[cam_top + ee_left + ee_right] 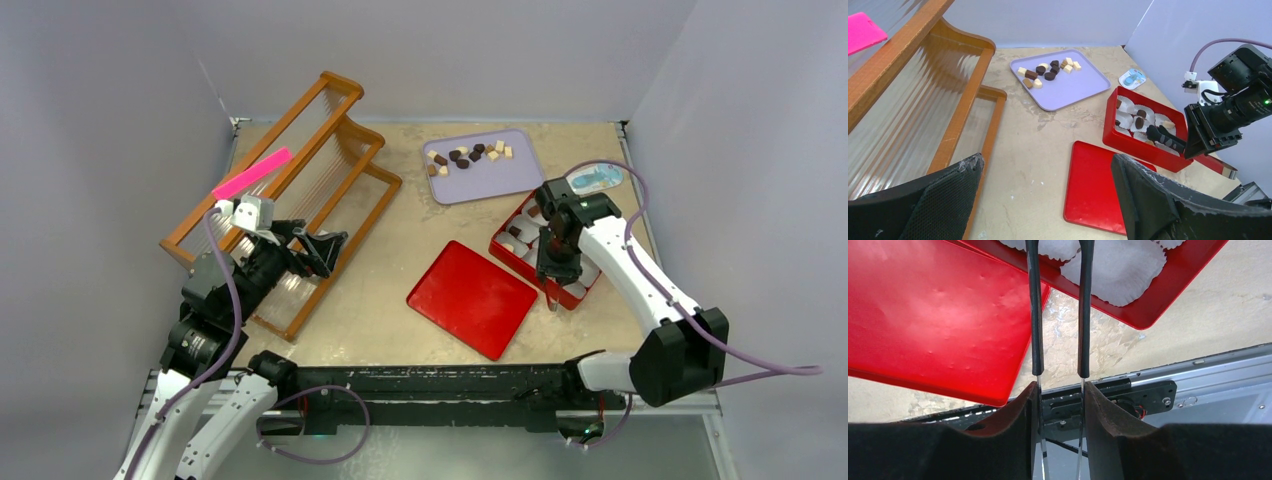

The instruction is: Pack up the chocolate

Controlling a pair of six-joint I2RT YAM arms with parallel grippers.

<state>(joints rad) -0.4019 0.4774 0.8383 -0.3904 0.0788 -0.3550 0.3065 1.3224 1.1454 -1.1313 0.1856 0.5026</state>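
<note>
A few pieces sit in the white cups of the red box, mid-right; most chocolate lies on the lavender tray, upper centre. The right hand clasps tweezers over the box, and the left hand is released.

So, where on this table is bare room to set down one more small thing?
Free: the table patch bordered by the wooden rack, the purple tray and the red lid, running down to the near edge. Crowded: the right side, where the right end effector holds tweezers over the red box.
</note>
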